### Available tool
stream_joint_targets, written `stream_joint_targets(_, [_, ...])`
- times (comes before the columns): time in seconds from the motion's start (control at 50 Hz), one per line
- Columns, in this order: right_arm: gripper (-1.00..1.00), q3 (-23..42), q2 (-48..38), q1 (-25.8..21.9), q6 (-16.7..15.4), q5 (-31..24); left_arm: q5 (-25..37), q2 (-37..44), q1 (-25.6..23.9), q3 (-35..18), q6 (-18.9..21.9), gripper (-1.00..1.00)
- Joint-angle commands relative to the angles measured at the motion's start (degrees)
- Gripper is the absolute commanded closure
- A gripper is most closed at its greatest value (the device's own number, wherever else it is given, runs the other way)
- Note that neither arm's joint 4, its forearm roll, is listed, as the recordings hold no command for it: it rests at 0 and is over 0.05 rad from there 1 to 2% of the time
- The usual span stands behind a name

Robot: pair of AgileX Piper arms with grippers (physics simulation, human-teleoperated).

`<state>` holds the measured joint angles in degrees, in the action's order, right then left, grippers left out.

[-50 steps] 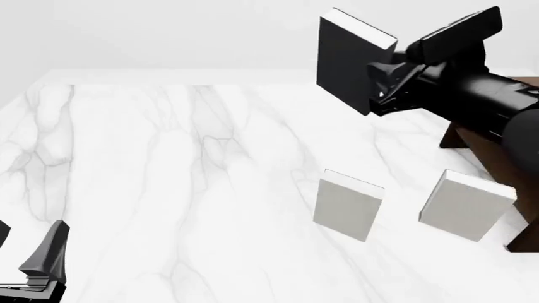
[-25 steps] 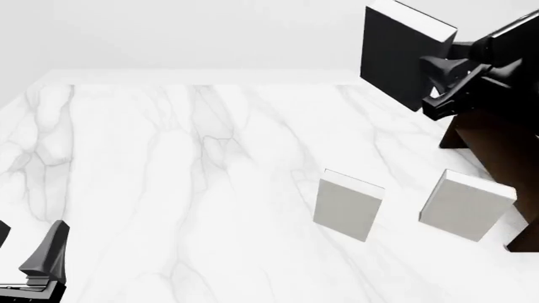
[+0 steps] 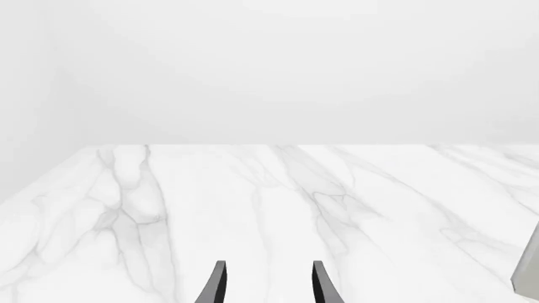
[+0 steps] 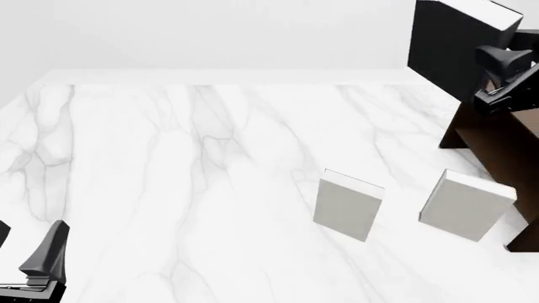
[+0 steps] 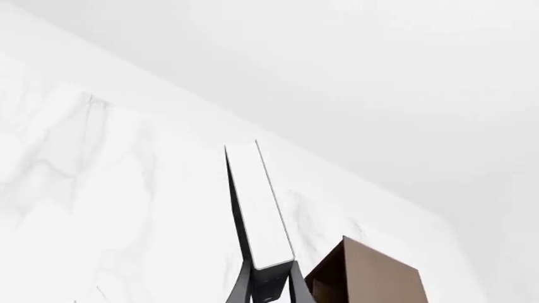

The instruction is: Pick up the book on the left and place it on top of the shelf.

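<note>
Two arms are at work here, and the nearer one does nothing: the left gripper sits low at the near left corner of the table, fingers parted around nothing. Farther in stand two light books, upright and apart on the marble toward the right. Beyond them, at the far right, the right gripper has its fingers pinched on the lower edge of the dark book, which hangs high in the air, long axis roughly upright, white page edge turned upward. The shelf lies just below and to the right of the book; from the wrist camera its brown top corner shows right beside the gripper. I judge the book must travel a little rightward before lowering. Any shelf compartments are hidden from me.
</note>
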<state>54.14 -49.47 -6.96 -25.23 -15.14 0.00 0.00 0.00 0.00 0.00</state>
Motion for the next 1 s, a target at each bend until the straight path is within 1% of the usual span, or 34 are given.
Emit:
stream_joint_targets(0.02, [1.0,1.6,1.9,3.7,-0.3,-1.1,0.0,0.0,0.0,0.0,0.0,-1.0])
stream_joint_targets(0.16, [1.0,1.6,3.2,5.8,-1.4,-2.7,0.0,0.0,0.0,0.0,0.0,-1.0])
stream_joint_targets(0.28, [1.0,1.3,3.9,7.2,-2.9,-3.0,0.0,0.0,0.0,0.0,0.0,-1.0])
stream_joint_targets(0.48, [1.0,2.4,4.6,10.6,-4.3,-4.3,0.0,0.0,0.0,0.0,0.0,-1.0])
stream_joint_targets(0.7, [1.0,3.1,4.3,12.6,-5.7,-5.1,0.0,0.0,0.0,0.0,0.0,-1.0])
stream_joint_targets(0.82, [1.0,4.2,3.2,13.4,-7.5,-4.9,0.0,0.0,0.0,0.0,0.0,-1.0])
stream_joint_targets(1.0, [1.0,4.4,2.2,15.5,-8.9,-3.9,0.0,0.0,0.0,0.0,0.0,-1.0])
